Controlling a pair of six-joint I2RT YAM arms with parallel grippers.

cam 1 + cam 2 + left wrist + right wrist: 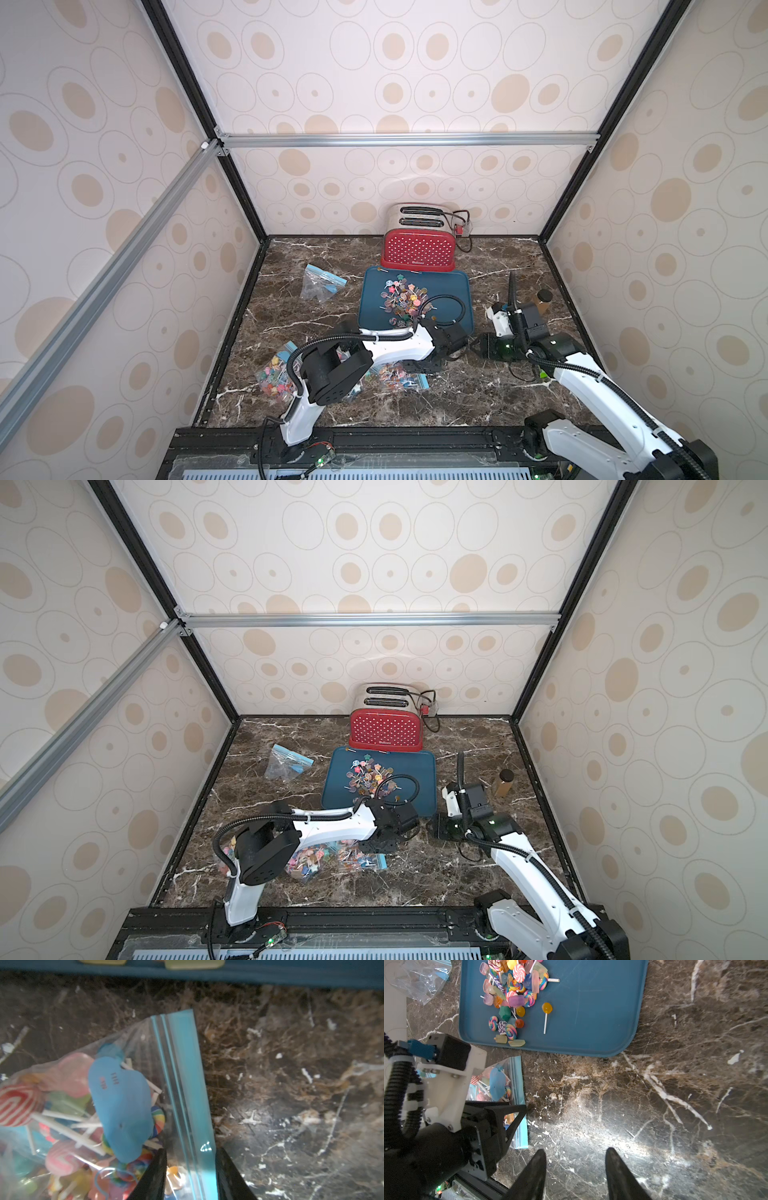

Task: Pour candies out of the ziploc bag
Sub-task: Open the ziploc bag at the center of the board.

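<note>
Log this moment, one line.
left hand: open, straddling candy bag zip edge | right hand: open, empty | tray: candies piled | empty bag: beside tray

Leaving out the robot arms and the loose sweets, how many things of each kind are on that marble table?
Ziploc bags: 4 (empty bag, full bag near the tray, two full bags farther left, partly hidden by an arm)
Blue tray: 1
Red toaster: 1
Brown bottle: 1
Total: 7

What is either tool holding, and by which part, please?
Nothing: the left tool stands open astride the zip strip of a full bag; the right tool is empty.
</note>
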